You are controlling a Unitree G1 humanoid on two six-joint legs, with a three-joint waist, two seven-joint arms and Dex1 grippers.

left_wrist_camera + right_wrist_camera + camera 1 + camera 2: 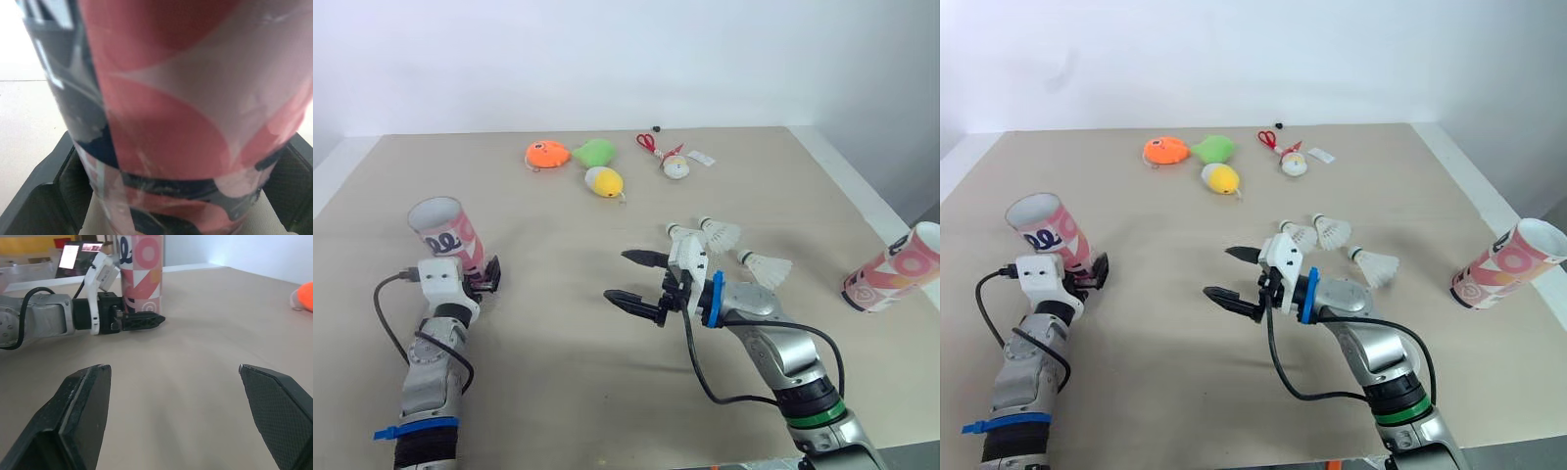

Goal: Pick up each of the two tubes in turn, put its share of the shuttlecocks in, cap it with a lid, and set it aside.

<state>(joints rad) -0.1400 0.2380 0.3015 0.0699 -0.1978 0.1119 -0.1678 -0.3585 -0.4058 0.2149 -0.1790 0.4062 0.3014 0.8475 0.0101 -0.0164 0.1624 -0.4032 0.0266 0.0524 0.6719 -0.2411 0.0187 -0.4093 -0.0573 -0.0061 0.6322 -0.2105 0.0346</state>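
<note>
A pink patterned tube (445, 230) stands at the left side of the surface (558, 323), open mouth up and leaning a little, with the left tool (481, 277) clamped on its lower end, one black finger on each side of the base. Out in the middle the right tool (619, 276) hangs just over the surface with its two fingers spread wide and nothing between them, pointing towards the left arm. Just behind its wrist lie three shuttlecocks (720, 233), close together, white skirts fanned out. A second tube (896, 269) sits tilted at the right edge, well apart from everything else. Towards the far side there is an orange toy (547, 154), a green toy (595, 152) touching it, a yellow toy (604, 181) just in front, and red scissors (647, 143) nearby.
</note>
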